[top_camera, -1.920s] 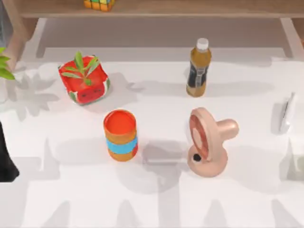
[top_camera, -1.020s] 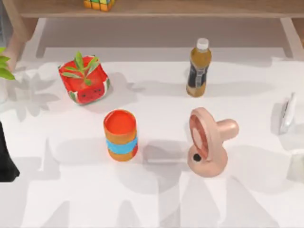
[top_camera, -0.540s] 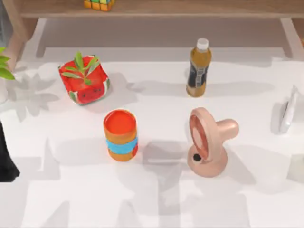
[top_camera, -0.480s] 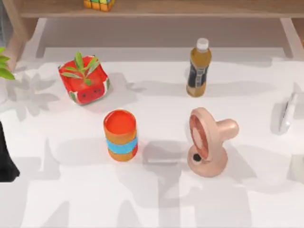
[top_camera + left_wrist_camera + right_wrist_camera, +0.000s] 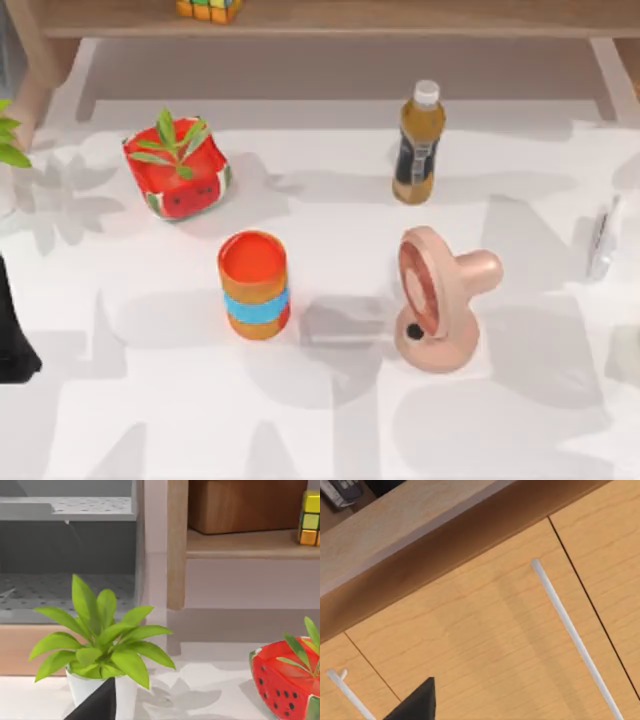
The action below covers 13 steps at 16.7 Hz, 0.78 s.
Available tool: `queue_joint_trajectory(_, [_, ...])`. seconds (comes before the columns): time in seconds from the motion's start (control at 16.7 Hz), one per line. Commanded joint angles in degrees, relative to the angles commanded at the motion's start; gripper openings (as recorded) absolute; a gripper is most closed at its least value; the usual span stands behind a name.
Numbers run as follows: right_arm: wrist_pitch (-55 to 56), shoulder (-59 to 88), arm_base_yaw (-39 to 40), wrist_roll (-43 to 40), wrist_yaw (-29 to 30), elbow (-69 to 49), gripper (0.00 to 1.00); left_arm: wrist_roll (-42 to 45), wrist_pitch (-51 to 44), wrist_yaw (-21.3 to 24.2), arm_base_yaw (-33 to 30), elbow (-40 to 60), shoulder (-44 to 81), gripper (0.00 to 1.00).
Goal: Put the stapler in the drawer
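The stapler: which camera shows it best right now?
The top view: the stapler lies near the table's right edge as a slim white bar. The left wrist view faces a potted plant; the right wrist view faces wooden drawer fronts.

Counted items on a white table and the furniture around it.

On the table stand one bottle with a white cap, one pink fan, one orange can with a blue band, one red watermelon-patterned pot holding a small plant, and one slim white stapler at the right edge. One multicoloured cube sits on the shelf behind. The left wrist view adds one leafy green plant in a white pot and one brown box. The right wrist view shows wooden drawer fronts with two white bar handles.
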<state>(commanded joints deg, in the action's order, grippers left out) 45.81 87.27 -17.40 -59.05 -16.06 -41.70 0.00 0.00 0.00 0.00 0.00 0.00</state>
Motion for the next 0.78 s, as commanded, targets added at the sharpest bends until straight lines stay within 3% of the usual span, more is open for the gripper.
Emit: queue_joint_trajectory(0.78, [21.43,40.72,-8.15,-27.68,-7.48,-19.51,1.00,0.00,0.00,0.00,0.00,0.00,0.00,1.00])
